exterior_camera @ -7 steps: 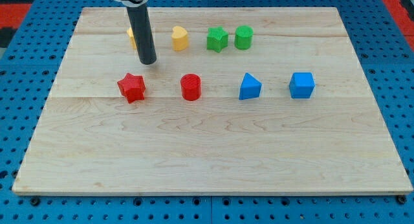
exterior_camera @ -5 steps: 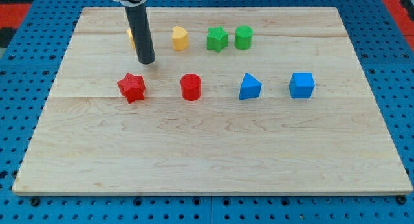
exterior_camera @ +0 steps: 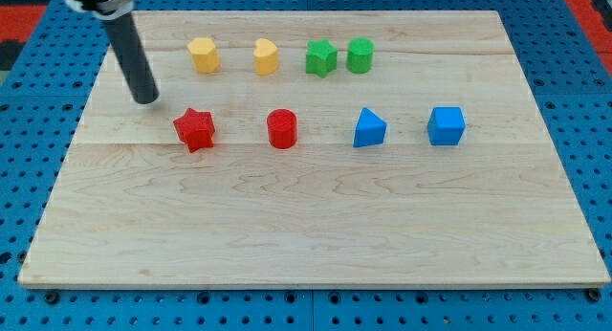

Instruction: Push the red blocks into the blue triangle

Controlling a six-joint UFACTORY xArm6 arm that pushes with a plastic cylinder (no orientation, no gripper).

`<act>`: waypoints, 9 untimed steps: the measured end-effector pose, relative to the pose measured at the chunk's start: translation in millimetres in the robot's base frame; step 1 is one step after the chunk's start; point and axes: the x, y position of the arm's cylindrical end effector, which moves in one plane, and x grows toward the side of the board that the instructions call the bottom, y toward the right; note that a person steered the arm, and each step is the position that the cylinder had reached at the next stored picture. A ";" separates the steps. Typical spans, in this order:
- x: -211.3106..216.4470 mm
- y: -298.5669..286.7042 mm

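Seen from above and slightly in front: a pale wooden board (exterior_camera: 316, 235) on a blue pegboard table (exterior_camera: 593, 101), with 8 small blocks in 2 loose rows.

Upper row, from the view's left: yellow hexagon-like block (exterior_camera: 202, 55), yellow heart-like block (exterior_camera: 266, 56), green star (exterior_camera: 321, 57), green cylinder (exterior_camera: 360, 55) (the 2 green ones just beside each other, whether touching cannot be told).

Lower row, from the view's left: red star (exterior_camera: 195, 129), red cylinder (exterior_camera: 282, 128), blue triangle (exterior_camera: 368, 128), blue cube (exterior_camera: 446, 125). Each well apart from its neighbour; neither red block touching the blue triangle.

Slanting down from the view's top-left corner: a dark rod, with my tip (exterior_camera: 146, 99) on the board near the left edge. Positioned up and to the view's left of the red star, near it but not touching, a strip of bare wood between them. Below and to the left of the yellow hexagon-like block, also apart from it. Far from the red cylinder and farther from the blue triangle.

No gripper on this arm (just the plain rod), so nothing grasped, clenched or released.

Red star lying to the view's left of the red cylinder, red cylinder to the left of the blue triangle, all 3 roughly on 1 line across the board's middle.
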 end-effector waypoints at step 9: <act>24.3 339.1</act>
